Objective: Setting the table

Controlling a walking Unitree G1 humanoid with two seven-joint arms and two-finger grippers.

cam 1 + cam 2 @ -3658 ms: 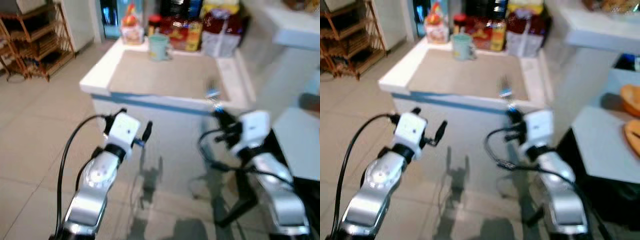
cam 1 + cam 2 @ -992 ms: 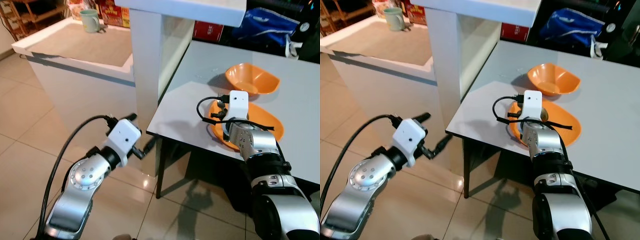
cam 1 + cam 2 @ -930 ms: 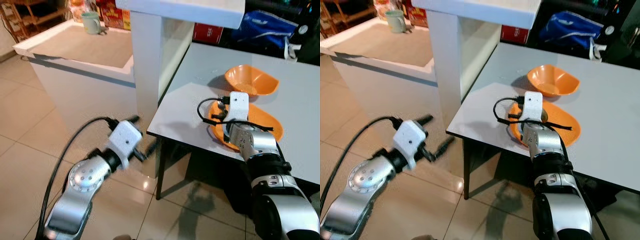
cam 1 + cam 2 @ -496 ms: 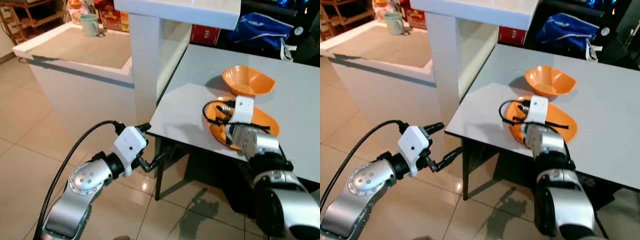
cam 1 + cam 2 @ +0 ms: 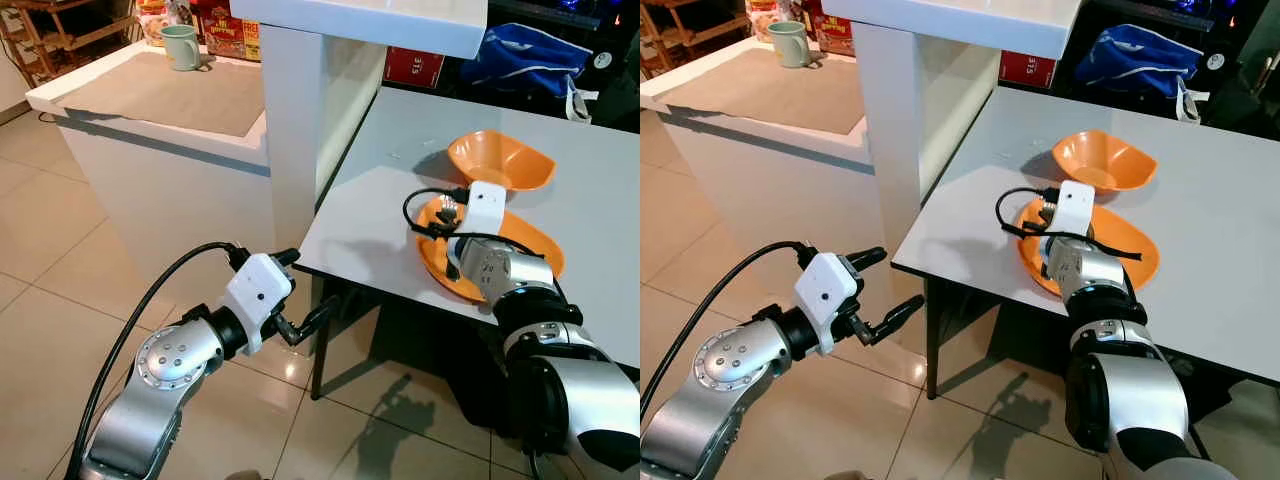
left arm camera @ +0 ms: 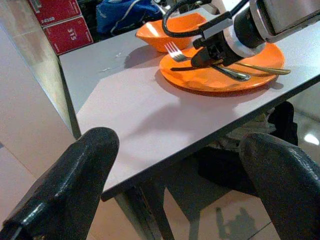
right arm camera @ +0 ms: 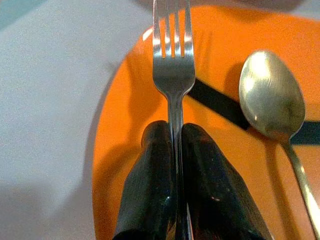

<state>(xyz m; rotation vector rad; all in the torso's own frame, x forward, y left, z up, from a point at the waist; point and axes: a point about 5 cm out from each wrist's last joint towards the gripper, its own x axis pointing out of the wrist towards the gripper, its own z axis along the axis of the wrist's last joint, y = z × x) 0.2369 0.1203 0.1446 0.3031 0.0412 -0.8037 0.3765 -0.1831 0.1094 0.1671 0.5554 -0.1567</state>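
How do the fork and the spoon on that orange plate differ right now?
The fork is clamped between the right gripper's black fingers over the orange plate; the spoon lies free on the plate, beside the gripper. The fork looks silvery with four tines, while the spoon looks more golden with a rounded bowl. Both are metal cutlery pointing roughly the same way.

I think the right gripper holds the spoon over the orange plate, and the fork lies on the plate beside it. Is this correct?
Not quite: the two are swapped. The right wrist view shows the right gripper shut on the fork over the orange plate, and the spoon lies on the plate beside it.
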